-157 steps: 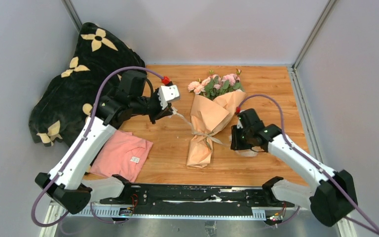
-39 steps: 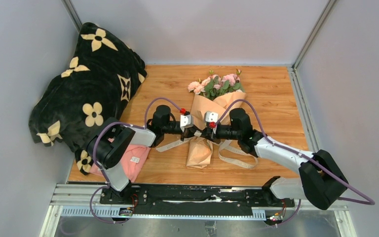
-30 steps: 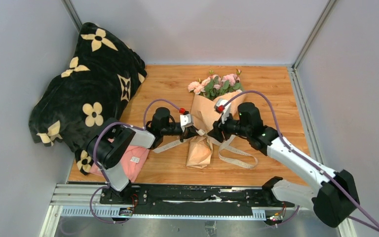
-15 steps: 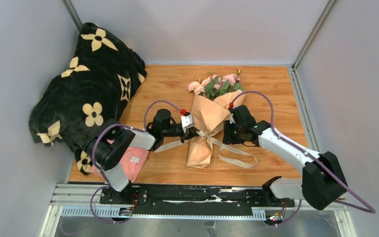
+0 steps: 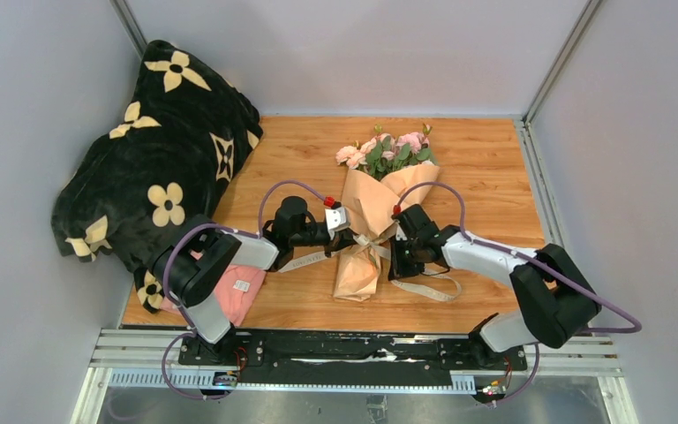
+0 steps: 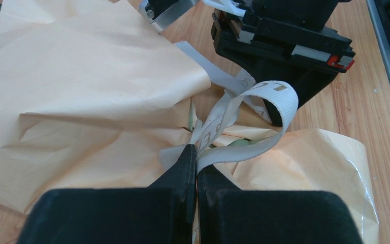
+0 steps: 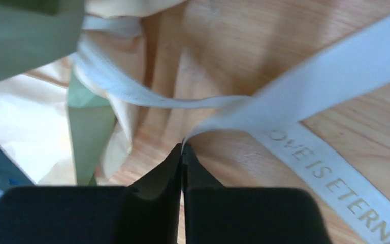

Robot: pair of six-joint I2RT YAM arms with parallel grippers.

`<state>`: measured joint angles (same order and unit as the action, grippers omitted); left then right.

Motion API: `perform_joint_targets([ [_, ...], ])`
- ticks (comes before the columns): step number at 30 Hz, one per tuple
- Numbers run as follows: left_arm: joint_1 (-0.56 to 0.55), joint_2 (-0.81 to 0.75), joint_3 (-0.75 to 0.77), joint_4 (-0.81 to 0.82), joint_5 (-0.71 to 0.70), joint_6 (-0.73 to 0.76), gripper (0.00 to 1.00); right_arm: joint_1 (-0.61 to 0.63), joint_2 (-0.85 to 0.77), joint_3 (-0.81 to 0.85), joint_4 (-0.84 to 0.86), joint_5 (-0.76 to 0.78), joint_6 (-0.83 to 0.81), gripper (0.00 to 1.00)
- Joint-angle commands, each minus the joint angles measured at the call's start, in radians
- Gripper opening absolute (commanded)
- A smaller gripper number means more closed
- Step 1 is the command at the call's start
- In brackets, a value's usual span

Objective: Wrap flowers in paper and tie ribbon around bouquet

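The paper point(image 5: 372, 208) is peach-orange with an olive-green reverse, the flowers point(image 5: 387, 150) are pink and cream among green leaves, and the ribbon point(image 7: 335, 66) is cream-white with pale gold lettering. The blanket point(image 5: 159, 132) is black with cream flower prints, and the cloth point(image 5: 237, 303) is salmon pink with a white label. The surface point(image 5: 485, 168) is honey-brown wood grain, and the arms point(image 5: 487, 256) are white with black joints, purple cables and black fingers point(image 6: 177, 178).
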<state>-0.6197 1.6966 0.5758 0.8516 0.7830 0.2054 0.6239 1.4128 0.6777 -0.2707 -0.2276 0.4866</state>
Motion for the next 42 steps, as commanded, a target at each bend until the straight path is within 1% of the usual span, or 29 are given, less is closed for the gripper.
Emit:
perform_joint_targets([
  [1,-0.012,-0.028,-0.012,0.02,-0.011,0.009,0.0,-0.011,0.01,-0.013,-0.084,0.06,0.028,0.0],
  [3,-0.012,-0.033,-0.016,0.02,-0.014,0.016,0.0,-0.071,-0.081,-0.002,-0.147,0.081,0.019,0.0],
  [4,-0.013,-0.036,-0.018,0.02,-0.013,0.022,0.0,-0.103,-0.17,0.013,-0.184,0.085,0.007,0.0],
  [6,-0.012,-0.038,-0.024,0.02,-0.012,0.029,0.0,-0.171,-0.282,0.078,-0.273,0.099,-0.024,0.0],
  [7,-0.013,-0.04,-0.027,0.02,-0.012,0.031,0.0,-0.195,-0.37,0.124,-0.3,0.1,-0.05,0.0],
  [8,-0.014,-0.041,-0.029,0.021,-0.013,0.035,0.0,-0.202,-0.426,0.168,-0.286,0.097,-0.08,0.0],
  [9,-0.014,-0.043,-0.032,0.021,-0.013,0.041,0.0,-0.202,-0.473,0.204,-0.253,0.056,-0.118,0.0],
  [10,-0.016,-0.044,-0.035,0.021,-0.014,0.049,0.0,-0.201,-0.498,0.241,-0.187,-0.018,-0.146,0.0],
  [12,-0.021,-0.046,-0.039,0.029,-0.037,0.054,0.0,-0.193,-0.488,0.312,0.018,-0.232,-0.173,0.0],
  [13,-0.023,-0.047,-0.04,0.033,-0.047,0.056,0.0,-0.176,-0.463,0.347,0.104,-0.315,-0.175,0.0],
  [14,-0.026,-0.05,-0.043,0.035,-0.051,0.059,0.0,-0.148,-0.429,0.399,0.177,-0.35,-0.194,0.0],
  [17,-0.032,-0.06,-0.051,0.035,-0.043,0.071,0.0,-0.049,-0.292,0.534,0.315,-0.339,-0.275,0.0],
  [21,-0.034,-0.081,-0.068,0.034,-0.04,0.077,0.0,0.005,-0.063,0.75,0.37,-0.342,-0.258,0.0],
  [23,-0.035,-0.092,-0.079,0.032,-0.036,0.088,0.0,0.024,0.048,0.857,0.357,-0.31,-0.229,0.0],
  [26,-0.035,-0.103,-0.093,0.028,-0.035,0.102,0.0,0.05,0.217,0.978,0.33,-0.209,-0.174,0.0],
  [29,-0.037,-0.113,-0.101,0.024,-0.03,0.103,0.0,0.091,0.364,1.091,0.278,-0.134,-0.18,0.0],
  [31,-0.037,-0.118,-0.105,0.024,-0.031,0.099,0.0,0.119,0.459,1.19,0.177,-0.109,-0.212,0.0],
  [32,-0.037,-0.12,-0.105,0.024,-0.031,0.097,0.0,0.129,0.502,1.219,0.144,-0.112,-0.231,0.0],
  [34,-0.037,-0.126,-0.111,0.024,-0.036,0.095,0.0,0.141,0.58,1.326,0.022,-0.123,-0.263,0.0],
  [35,-0.038,-0.129,-0.114,0.026,-0.04,0.093,0.0,0.138,0.603,1.354,-0.017,-0.142,-0.273,0.08],
  [37,-0.037,-0.13,-0.12,0.028,-0.045,0.088,0.0,0.117,0.6,1.349,-0.029,-0.221,-0.294,0.34],
  [38,-0.037,-0.134,-0.124,0.034,-0.046,0.085,0.0,0.094,0.565,1.303,-0.012,-0.258,-0.302,0.58],
  [39,-0.037,-0.135,-0.127,0.037,-0.048,0.082,0.0,0.073,0.539,1.27,0.009,-0.268,-0.305,0.67],
  [40,-0.036,-0.136,-0.129,0.041,-0.051,0.078,0.0,0.06,0.499,1.212,0.035,-0.274,-0.316,0.71],
  [41,-0.036,-0.137,-0.132,0.047,-0.058,0.073,0.0,0.029,0.445,1.141,0.06,-0.277,-0.328,0.72],
  [42,-0.036,-0.138,-0.133,0.053,-0.07,0.063,0.0,0.006,0.364,1.032,0.099,-0.289,-0.354,0.73],
])
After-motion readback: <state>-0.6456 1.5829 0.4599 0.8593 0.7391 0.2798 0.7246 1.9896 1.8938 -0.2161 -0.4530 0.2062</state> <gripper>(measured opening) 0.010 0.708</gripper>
